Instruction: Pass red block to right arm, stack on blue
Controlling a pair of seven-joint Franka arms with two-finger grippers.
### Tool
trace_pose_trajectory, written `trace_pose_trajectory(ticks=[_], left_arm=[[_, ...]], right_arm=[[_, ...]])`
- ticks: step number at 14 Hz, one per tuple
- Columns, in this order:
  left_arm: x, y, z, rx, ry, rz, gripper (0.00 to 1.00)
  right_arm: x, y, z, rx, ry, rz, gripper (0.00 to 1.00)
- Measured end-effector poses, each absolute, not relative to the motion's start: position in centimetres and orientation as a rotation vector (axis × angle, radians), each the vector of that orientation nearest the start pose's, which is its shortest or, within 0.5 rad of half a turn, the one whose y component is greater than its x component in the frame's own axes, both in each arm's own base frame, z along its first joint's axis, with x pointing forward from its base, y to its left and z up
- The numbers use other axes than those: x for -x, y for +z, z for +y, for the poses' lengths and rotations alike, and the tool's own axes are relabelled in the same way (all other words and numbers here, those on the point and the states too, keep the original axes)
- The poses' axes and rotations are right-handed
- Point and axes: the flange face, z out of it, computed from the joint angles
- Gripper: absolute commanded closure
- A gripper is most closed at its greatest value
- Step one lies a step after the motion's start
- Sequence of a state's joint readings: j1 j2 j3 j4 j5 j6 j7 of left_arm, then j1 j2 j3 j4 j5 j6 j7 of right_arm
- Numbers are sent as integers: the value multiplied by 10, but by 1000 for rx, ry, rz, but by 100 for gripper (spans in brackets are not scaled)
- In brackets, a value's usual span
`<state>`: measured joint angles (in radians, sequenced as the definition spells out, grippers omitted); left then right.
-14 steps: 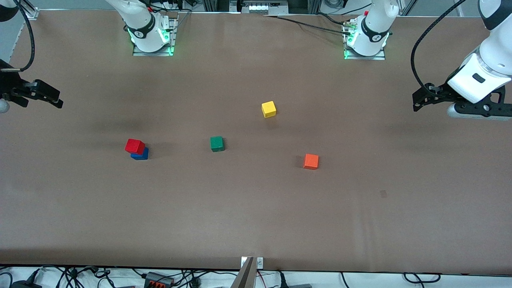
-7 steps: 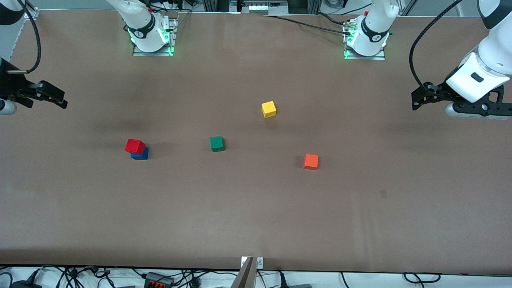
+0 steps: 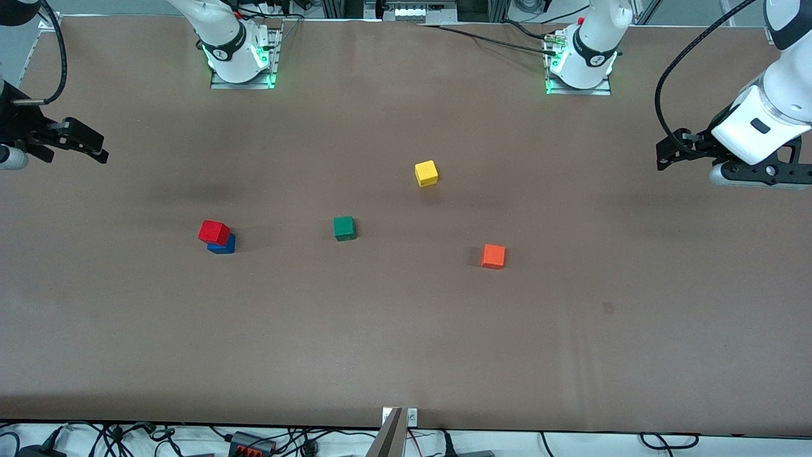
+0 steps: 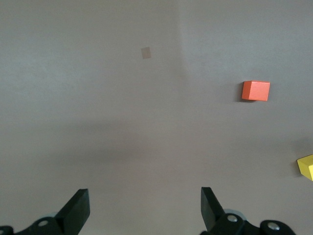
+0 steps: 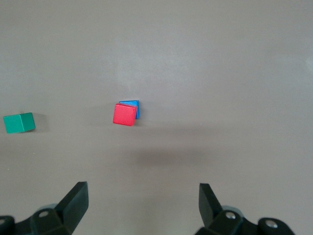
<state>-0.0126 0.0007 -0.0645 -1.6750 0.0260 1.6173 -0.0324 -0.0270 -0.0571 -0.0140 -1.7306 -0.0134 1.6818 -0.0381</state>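
Note:
The red block (image 3: 214,232) rests on top of the blue block (image 3: 224,246), slightly offset, toward the right arm's end of the table. The right wrist view shows the same pair, red block (image 5: 124,114) over blue block (image 5: 133,104), well apart from the open, empty right gripper (image 5: 143,200). That right gripper (image 3: 95,149) hangs over the bare table edge at its own end. My left gripper (image 3: 665,157) hangs over the table at the left arm's end, and it too is open with nothing in it (image 4: 145,205).
A green cube (image 3: 344,228) lies mid-table, beside the stack. A yellow cube (image 3: 426,172) sits farther from the front camera, and an orange cube (image 3: 493,256) lies nearer, toward the left arm's end. A small dark mark (image 3: 608,308) shows on the mat.
Both grippers have drifted slightly toward the robots' bases while staying open. No block has moved.

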Motion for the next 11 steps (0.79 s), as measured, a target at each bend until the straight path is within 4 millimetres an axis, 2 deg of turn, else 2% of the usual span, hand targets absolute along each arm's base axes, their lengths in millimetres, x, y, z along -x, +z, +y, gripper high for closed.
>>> trace_pose_trajectory(ticks=[8,11], left_arm=[[-556,590,-54,3111,52,110,0],[-559,590,-53,3112,52,108,0]], right_arm=[[-538,593,-25,3154,-19,6,0],[-538,592,-25,3154,-15,6,0]])
